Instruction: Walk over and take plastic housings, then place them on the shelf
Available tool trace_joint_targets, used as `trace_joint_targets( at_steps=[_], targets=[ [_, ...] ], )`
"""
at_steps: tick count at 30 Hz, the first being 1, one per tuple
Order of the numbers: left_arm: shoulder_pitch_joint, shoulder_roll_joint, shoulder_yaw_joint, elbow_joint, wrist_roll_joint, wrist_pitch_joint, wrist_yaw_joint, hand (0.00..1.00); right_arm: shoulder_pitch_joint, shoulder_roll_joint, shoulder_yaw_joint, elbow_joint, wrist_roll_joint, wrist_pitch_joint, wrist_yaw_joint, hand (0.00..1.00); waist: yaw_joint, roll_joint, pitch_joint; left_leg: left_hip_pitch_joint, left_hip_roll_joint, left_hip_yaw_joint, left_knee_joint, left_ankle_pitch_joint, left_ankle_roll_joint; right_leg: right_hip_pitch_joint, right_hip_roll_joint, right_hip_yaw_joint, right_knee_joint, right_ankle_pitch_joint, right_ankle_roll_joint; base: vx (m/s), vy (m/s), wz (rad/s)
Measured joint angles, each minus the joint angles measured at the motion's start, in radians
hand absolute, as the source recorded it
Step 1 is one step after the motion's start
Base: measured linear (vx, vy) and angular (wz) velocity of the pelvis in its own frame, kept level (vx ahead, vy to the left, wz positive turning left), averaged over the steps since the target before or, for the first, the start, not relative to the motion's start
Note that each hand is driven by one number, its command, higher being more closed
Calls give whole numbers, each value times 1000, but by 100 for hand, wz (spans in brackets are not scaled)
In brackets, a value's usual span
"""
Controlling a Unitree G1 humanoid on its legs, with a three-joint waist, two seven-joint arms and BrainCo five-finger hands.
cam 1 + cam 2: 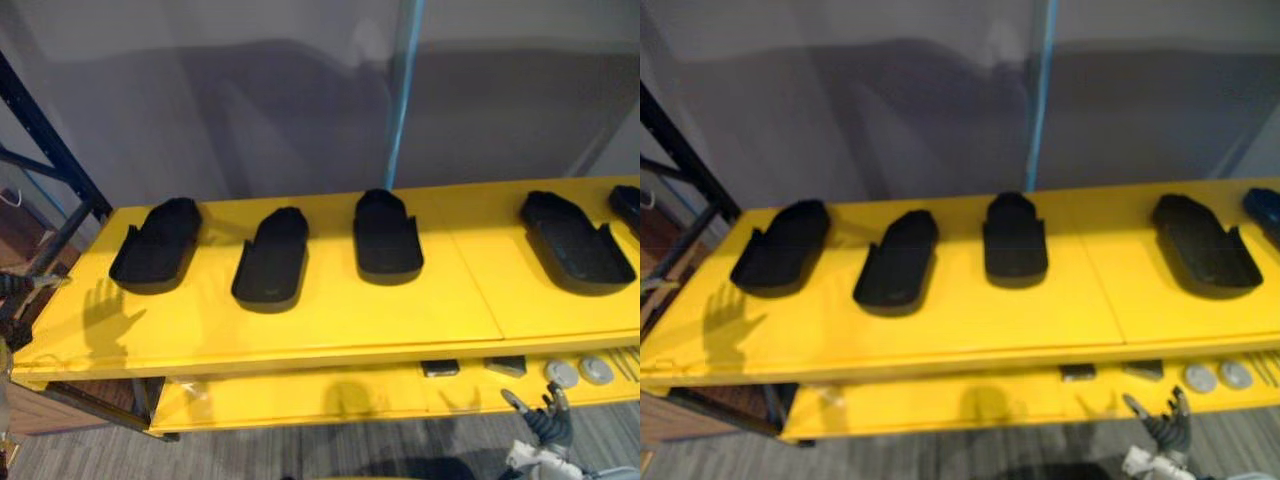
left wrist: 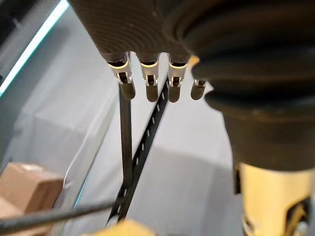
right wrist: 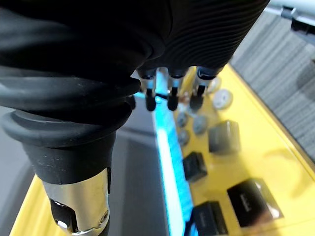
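Several black plastic housings lie in a row on the top of a yellow shelf (image 1: 330, 335): one at the left (image 1: 157, 245), one beside it (image 1: 272, 258), one in the middle (image 1: 387, 237), one at the right (image 1: 575, 240), and one cut off by the right edge (image 1: 628, 205). My right hand (image 1: 548, 420) hangs low at the bottom right, below the shelf's front edge, open and holding nothing. In its wrist view its fingers (image 3: 170, 96) hang straight over the lower shelf. My left hand (image 2: 150, 91) is open with straight fingers and holds nothing.
The lower yellow shelf (image 1: 300, 395) carries small black blocks (image 1: 440, 368) and round grey discs (image 1: 562, 373) at its right end. A dark rack frame (image 1: 50, 150) stands at the left. A cardboard box (image 2: 24, 187) sits past the left hand. A grey wall runs behind.
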Motion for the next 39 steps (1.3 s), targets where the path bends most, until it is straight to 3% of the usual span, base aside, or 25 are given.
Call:
trace_joint_targets(
  at_steps=[7, 10, 15, 19, 29, 39],
  targets=[
    [-21, 50, -86, 65, 1, 24, -226, 0, -1, -15, 0, 12, 0, 0, 14, 0, -7, 2, 1, 11, 1, 17, 0, 0, 0, 9, 1, 4, -4, 0, 0, 39, -7, -4],
    [-42, 99, -144, 93, -9, 22, -274, 0, -3, -30, 0, 31, 0, 0, 15, 0, -11, 5, 3, 21, 2, 21, 0, 0, 0, 18, 2, 4, -6, 0, 0, -6, -7, -2],
    [-74, 110, -154, 131, -17, 25, -332, 0, 0, -41, 0, 35, 0, 0, 34, 0, -24, 18, 11, 22, 3, 25, -1, 0, 0, 16, 2, 6, -7, 4, -3, -47, 2, -2],
    [-82, 143, -226, 157, -48, 22, -364, 0, 0, -42, -1, 41, 0, 0, 36, 0, -33, 19, 12, 16, 3, 29, -1, -1, 0, 10, 2, 10, -16, 5, -8, -9, 1, -2],
    [-117, 150, -262, 245, -49, 20, -445, 0, -1, -44, -2, 43, -2, 0, 44, 0, -48, 19, 17, 15, 2, 54, 0, -9, -3, -2, 3, 34, -22, 16, -4, 38, 5, -6],
    [-130, 158, -329, 285, -55, 21, -450, 0, 3, -65, -1, 47, -3, 0, 53, 0, -61, 31, 35, 24, 3, 67, 0, -10, -2, -6, 3, 51, -17, 14, -8, -10, 0, -4]
  ],
)
